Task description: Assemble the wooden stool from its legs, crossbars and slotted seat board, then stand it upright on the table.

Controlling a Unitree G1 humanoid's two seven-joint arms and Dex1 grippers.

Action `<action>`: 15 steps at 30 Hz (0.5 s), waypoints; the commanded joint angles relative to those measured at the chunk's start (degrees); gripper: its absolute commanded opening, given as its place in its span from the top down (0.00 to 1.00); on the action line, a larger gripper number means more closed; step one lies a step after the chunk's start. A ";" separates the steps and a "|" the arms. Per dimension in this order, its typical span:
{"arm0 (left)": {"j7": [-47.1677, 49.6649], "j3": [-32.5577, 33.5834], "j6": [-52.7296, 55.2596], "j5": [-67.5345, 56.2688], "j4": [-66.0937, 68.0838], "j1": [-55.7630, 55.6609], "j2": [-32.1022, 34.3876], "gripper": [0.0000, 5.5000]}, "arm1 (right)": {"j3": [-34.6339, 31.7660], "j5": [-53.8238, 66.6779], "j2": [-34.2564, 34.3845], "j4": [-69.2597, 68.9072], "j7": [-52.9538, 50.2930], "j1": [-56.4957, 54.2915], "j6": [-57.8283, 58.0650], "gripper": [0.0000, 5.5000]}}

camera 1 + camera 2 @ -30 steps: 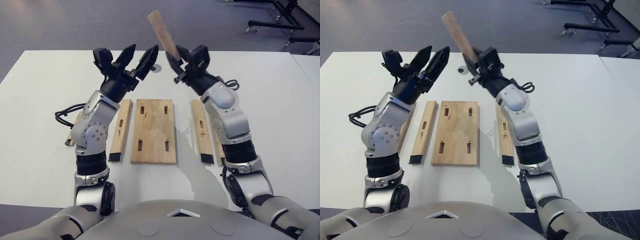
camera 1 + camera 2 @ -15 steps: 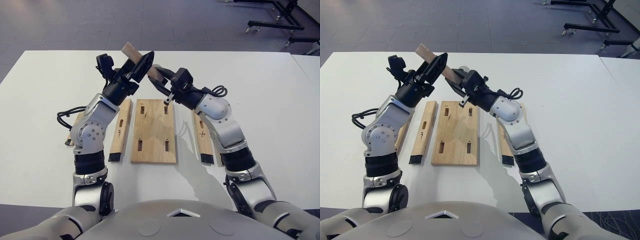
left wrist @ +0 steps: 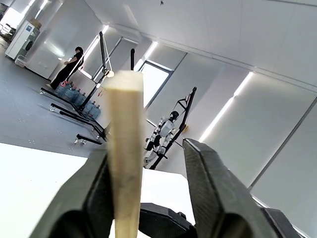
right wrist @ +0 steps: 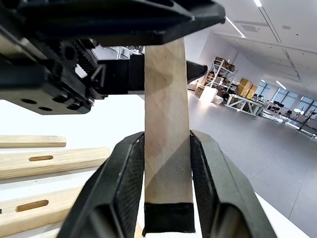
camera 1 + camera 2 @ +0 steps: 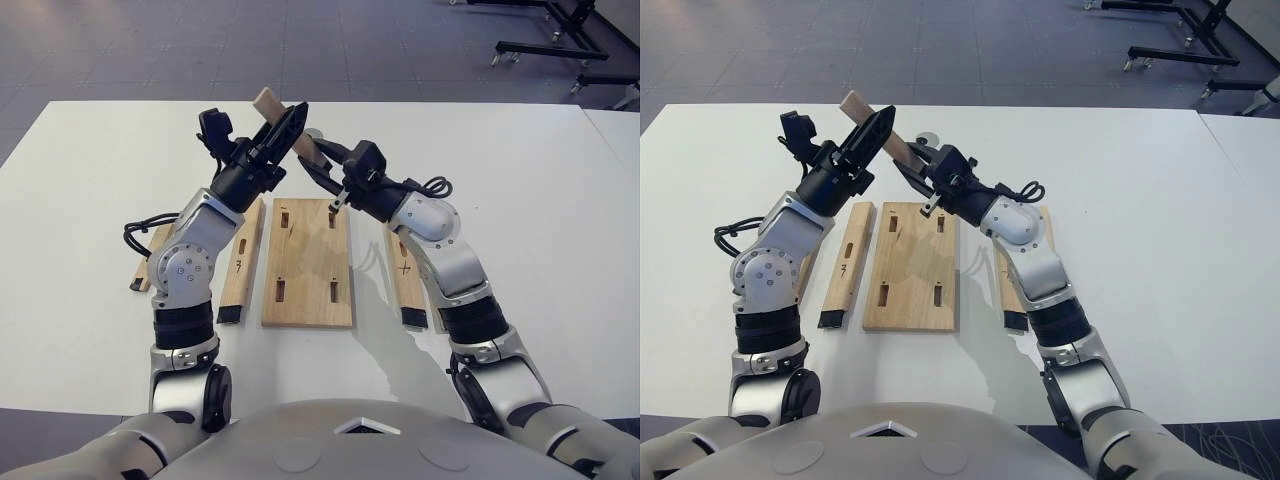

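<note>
A: Wood in the air! The leg (image 4: 167, 124) is pinched near its black-capped end by the right gripper (image 4: 167, 136), pads flat on its 2 wide faces. Its long axis slants up and away from that gripper, toward the left arm's side.

B: And the left gripper (image 3: 146, 151) is spread around the bare upper end. 1 finger (image 3: 91, 193) lies against the wood, the other stands off with a clear gap. No grip there, I'd say.

A: So 2 grippers meet on 1 stick, above the far end of the seat board (image 5: 307, 262), which lies flat below them, slots up.

B: Handover or regrasp, by my reading. The left need only close, since the leg sits between its fingers.

A: Room to move?

B: Open air above. Below the left arm lies a spare leg (image 5: 240, 262), below the right forearm a second spare leg (image 5: 404, 265), each just beside the board. The table (image 5: 540, 200) runs bare well beyond both grippers.

A: The worry: those 2 sets of fingers sit close along the leg, and a skewed squeeze could twist it.
</note>
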 commanded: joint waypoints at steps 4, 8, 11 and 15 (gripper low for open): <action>-0.77 -1.87 0.65 1.36 1.24 0.15 1.17 0.82 | -1.29 -0.41 -0.14 2.35 0.26 -1.64 -0.04 0.77; -0.82 -2.45 -0.01 3.18 2.73 -0.16 1.56 0.88 | -1.99 0.07 -0.35 2.26 0.98 -2.12 -0.22 0.77; -1.33 -3.23 -1.05 5.36 3.10 -0.13 2.44 0.92 | -2.19 0.40 -0.27 1.66 1.48 -1.80 -0.06 0.77; -1.41 -4.11 -2.68 7.61 2.99 0.33 2.78 0.93 | -2.81 0.96 0.01 1.21 1.38 -0.88 0.84 0.77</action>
